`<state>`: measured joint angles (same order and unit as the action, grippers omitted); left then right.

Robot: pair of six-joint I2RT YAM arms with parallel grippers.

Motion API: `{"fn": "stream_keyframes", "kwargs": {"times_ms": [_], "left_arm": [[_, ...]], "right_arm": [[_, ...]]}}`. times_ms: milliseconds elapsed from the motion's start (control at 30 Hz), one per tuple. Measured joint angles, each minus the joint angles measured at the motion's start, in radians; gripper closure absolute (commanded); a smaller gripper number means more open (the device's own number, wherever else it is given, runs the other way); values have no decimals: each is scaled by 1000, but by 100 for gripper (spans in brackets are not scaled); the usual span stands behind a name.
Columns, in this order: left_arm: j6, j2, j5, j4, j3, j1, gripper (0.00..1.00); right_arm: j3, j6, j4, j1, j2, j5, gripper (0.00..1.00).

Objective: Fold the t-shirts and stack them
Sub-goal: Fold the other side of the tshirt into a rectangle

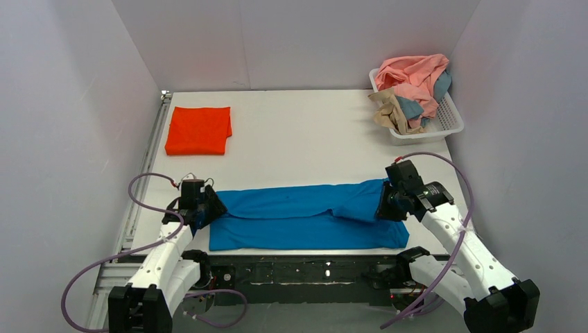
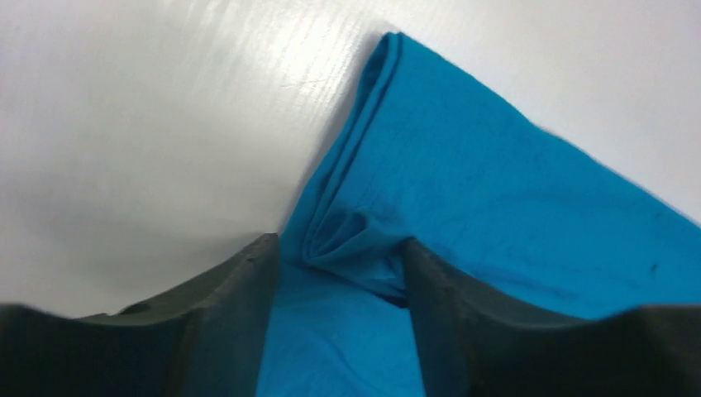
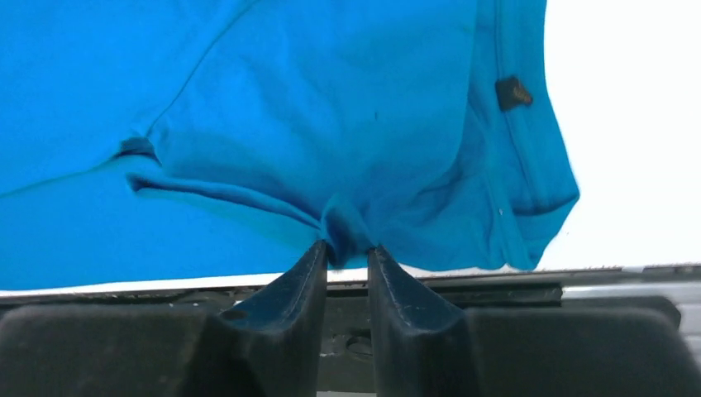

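A bright blue t-shirt (image 1: 298,215) lies stretched left to right along the near table edge, partly folded lengthwise. My left gripper (image 1: 208,206) is at its left end, and in the left wrist view this gripper (image 2: 339,244) has a bunched fold of the blue cloth (image 2: 496,190) between its fingers. My right gripper (image 1: 386,201) is at the right end. In the right wrist view it (image 3: 347,248) is partly open and opening, letting go of the blue shirt (image 3: 289,99). A folded orange-red t-shirt (image 1: 199,130) lies at the far left.
A white lattice basket (image 1: 451,125) stands at the far right corner, holding crumpled pink (image 1: 416,76), tan (image 1: 388,111) and dusty blue (image 1: 410,107) shirts. White walls enclose the table on three sides. The table's dark front rail (image 3: 496,285) runs just below the blue shirt.
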<state>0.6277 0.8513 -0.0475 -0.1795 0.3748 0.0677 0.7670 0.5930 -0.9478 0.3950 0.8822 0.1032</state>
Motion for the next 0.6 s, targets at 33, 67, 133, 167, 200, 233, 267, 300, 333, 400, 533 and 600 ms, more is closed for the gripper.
{"fn": "stream_keyframes", "kwargs": {"times_ms": [33,67,133,167,200,233,267,300,333,400,533,600], "left_arm": [[7,-10,-9,6,-3,0,23],[16,-23,-23,13,-3,0,14],[35,-61,-55,35,2,0,2],[44,-88,-75,53,8,0,2],[55,-114,-96,76,19,0,2],[69,-138,-114,100,37,0,2],[79,-157,-129,122,58,0,2],[89,-168,-135,137,77,0,2],[100,-174,-138,154,109,0,2],[117,-162,-132,180,166,0,2],[132,-30,-31,211,312,0,2],[132,85,60,208,381,8,2]], "right_arm": [[-12,17,-5,0,0,2,52],[-20,39,-13,0,-2,2,48],[-42,79,-44,0,-18,2,40],[-50,98,-66,0,-34,2,35],[-53,118,-92,0,-60,2,30],[-53,131,-110,0,-86,3,23],[-53,144,-126,0,-122,3,20],[-53,151,-134,0,-154,5,18],[-52,154,-138,0,-196,6,17],[-41,157,-137,0,-250,5,16],[-8,150,-72,0,-246,-43,14],[-7,151,-19,0,-194,-97,14]]}}
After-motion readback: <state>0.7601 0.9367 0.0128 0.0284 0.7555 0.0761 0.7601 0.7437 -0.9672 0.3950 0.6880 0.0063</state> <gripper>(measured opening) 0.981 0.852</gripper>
